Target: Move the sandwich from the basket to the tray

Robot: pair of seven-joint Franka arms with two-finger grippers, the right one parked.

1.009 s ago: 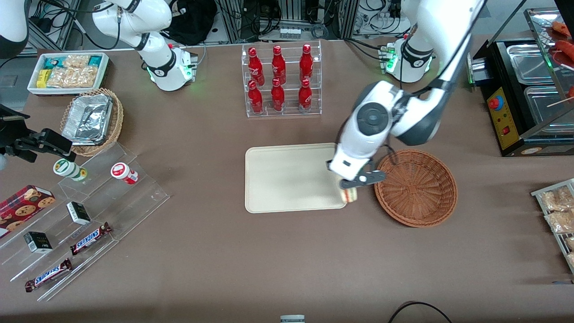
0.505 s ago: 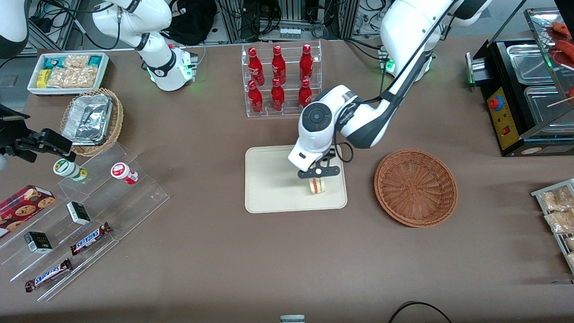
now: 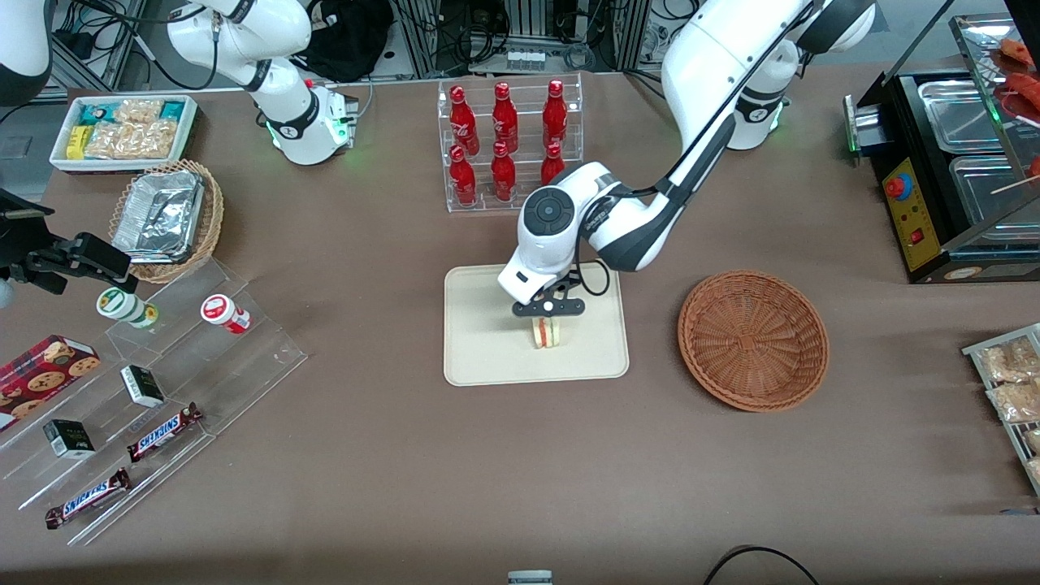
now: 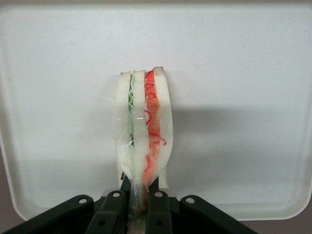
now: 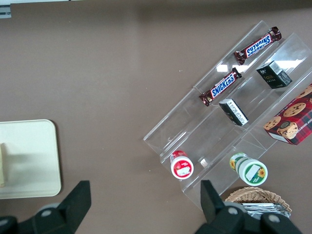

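My left gripper (image 3: 548,318) hangs over the middle of the cream tray (image 3: 479,341), shut on the sandwich (image 3: 547,332). The wedge of pale bread shows its red, orange and green filling along the cut edge, pointing down at the tray. In the left wrist view the sandwich (image 4: 144,131) is pinched at its wrapped end between the black fingers (image 4: 113,204), with the tray (image 4: 243,73) filling the background. I cannot tell whether the sandwich touches the tray. The reddish-brown woven basket (image 3: 754,339) stands beside the tray, toward the working arm's end, with nothing in it.
A clear rack of red bottles (image 3: 508,146) stands farther from the camera than the tray. A stepped clear display with snack bars and small jars (image 3: 146,382) lies toward the parked arm's end, along with a tan basket of foil containers (image 3: 166,219). A black appliance (image 3: 934,171) stands toward the working arm's end.
The gripper carried the sandwich from the tray's edge nearest the basket to over the tray's middle. The basket stayed in place.
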